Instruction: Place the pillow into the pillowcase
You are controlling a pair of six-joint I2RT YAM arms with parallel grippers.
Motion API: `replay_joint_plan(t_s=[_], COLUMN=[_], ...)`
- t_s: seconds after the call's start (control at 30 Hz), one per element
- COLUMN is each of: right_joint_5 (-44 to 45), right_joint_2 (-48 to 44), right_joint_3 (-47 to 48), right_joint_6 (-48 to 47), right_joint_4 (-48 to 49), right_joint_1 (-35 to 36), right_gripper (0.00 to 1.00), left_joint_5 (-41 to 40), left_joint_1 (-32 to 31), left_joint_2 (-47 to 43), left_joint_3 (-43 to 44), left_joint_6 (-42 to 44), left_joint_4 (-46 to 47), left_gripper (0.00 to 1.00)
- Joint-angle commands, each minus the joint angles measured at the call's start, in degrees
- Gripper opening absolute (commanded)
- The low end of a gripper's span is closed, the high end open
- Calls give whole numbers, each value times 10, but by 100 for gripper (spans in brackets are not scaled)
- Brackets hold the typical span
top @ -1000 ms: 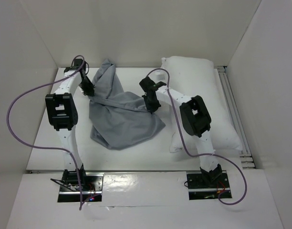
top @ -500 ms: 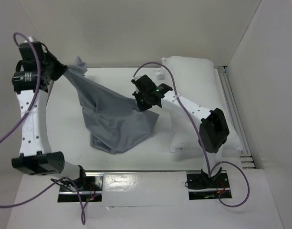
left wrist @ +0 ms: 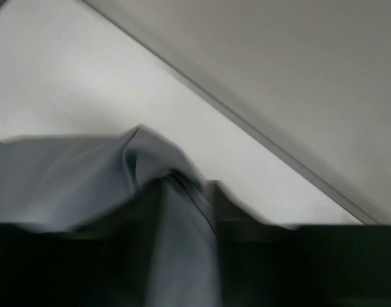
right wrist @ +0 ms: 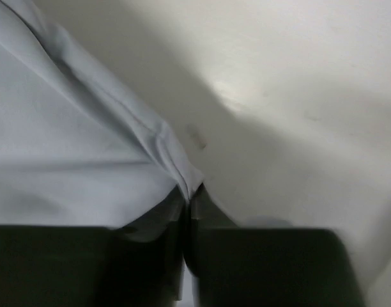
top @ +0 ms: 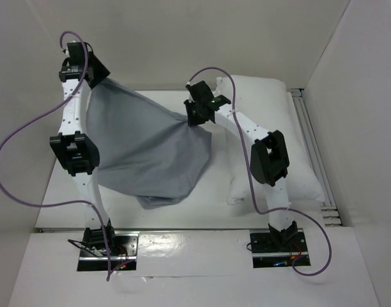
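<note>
The grey pillowcase (top: pixel 144 153) hangs as a wide sheet between my two grippers, and its lower end rests on the table. My left gripper (top: pixel 93 80) is raised at the back left and opening at one upper corner. In the blurred left wrist view a band of the pillowcase (left wrist: pixel 68 173) runs down between the dark fingers of the left gripper (left wrist: pixel 183 256). My right gripper (top: pixel 194 120) is shut on the opposite corner. In its wrist view the right gripper (right wrist: pixel 189 256) pinches the folded hem of the pillowcase (right wrist: pixel 68 141). The white pillow (top: pixel 272 102) lies along the table's right side, partly under the right arm.
White walls enclose the table (top: pixel 61 185) at the back and on both sides. A metal rail (top: pixel 307 128) runs along the right edge beside the pillow. Purple cables loop from both arms, the left cable (top: pixel 10 173) far out to the left.
My left arm swung up and back, lifting its corner of the pillowcase. The right gripper moved up and back with its corner. The bunched cloth has spread into a wide sheet.
</note>
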Motion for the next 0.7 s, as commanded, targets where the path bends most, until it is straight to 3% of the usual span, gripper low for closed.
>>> replay_joint_plan(t_s=[0.0, 0.03, 0.1, 0.17, 0.33, 0.43, 0.47, 0.57, 0.67], right_joint_5=[-13, -13, -2, 27, 53, 74, 92, 123, 142], right_joint_2=[74, 85, 71, 36, -91, -152, -189, -248, -298], right_joint_3=[76, 128, 128, 74, -31, -109, -140, -176, -197], right_joint_6=[24, 15, 6, -1, 17, 38, 46, 68, 83], right_joint_4=[8, -37, -45, -20, -6, -6, -13, -56, -88], right_joint_1=[-43, -43, -26, -11, 9, 16, 16, 10, -10], right_gripper=[30, 51, 83, 91, 93, 92, 89, 92, 95], left_joint_5=[-41, -30, -25, -33, -52, -52, -32, -26, -55], left_joint_1=[0, 0, -12, -17, -99, -183, -207, -303, -391], left_joint_2=[48, 42, -16, -57, -176, -254, -288, -330, -388], left_joint_3=[56, 19, -46, -118, -239, -365, -432, -558, -645], left_joint_6=[35, 35, 59, 76, 133, 145, 145, 119, 75], left_joint_4=[32, 32, 44, 55, 19, 5, 0, -8, -8], left_gripper=[78, 86, 91, 94, 93, 76, 65, 54, 52])
